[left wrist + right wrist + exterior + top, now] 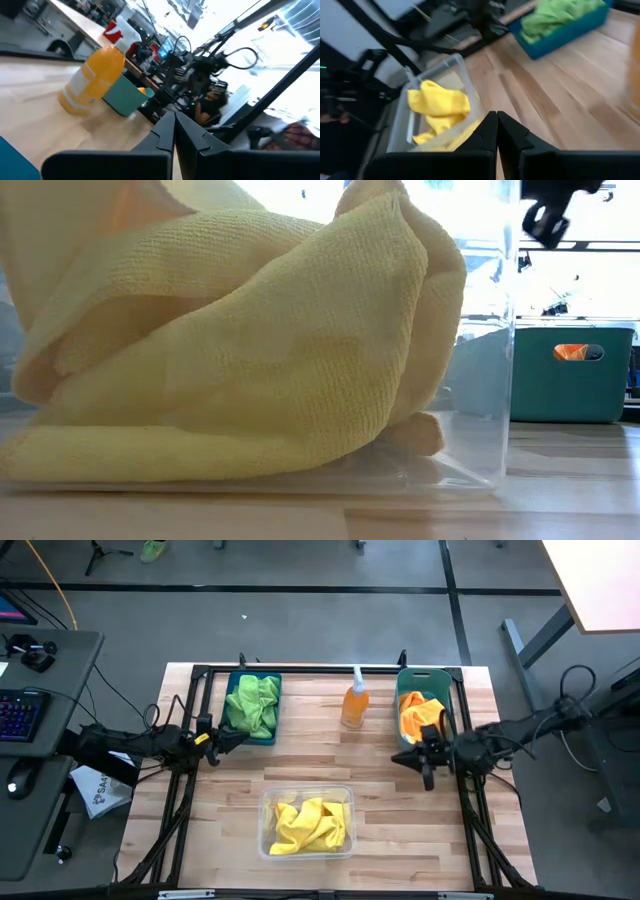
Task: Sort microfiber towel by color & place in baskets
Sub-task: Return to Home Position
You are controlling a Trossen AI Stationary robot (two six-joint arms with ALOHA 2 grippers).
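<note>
Just in front of the left end effector (pixel 230 737) sits the dark blue plastic bin (pixel 277 712), with the fuzzy lime green towels (pixel 252 703) piled inside it. The two dark fingers of this end effector are pressed together, and nothing is between them. It hangs well up, just beside the bin's near corner.

The right end effector (pixel 407 758) is also closed with nothing in it. It hangs by the near corner of the teal green plastic bin (pixel 422 672), which holds the soft orange towels (pixel 420 712). Between the two end effectors, and a bit nearer the front edge, is the clear see-through bin (pixel 305 791) with the yellow towels (pixel 310 824) in it. Beyond them, in the middle, stands the orange spray bottle with a white nozzle (pixel 355 705).

No towel lies loose on the wooden worktop (pixel 330 765), so the sorting looks done. What is left is to take both arms back to their rest spots.

To do this well, neither arm needs to lift up first, because each end effector is well above the bins. A sideways slide from here would pass above the bins. Each arm can pull straight back to its own side, away from the bins and the bottle.

The fingers should be shut on the way, so they cannot catch a fuzzy towel edge and drag it out. Slow and smooth is best. The green towels stand up above the rim of the blue bin, so the left arm needs the most care.
</note>
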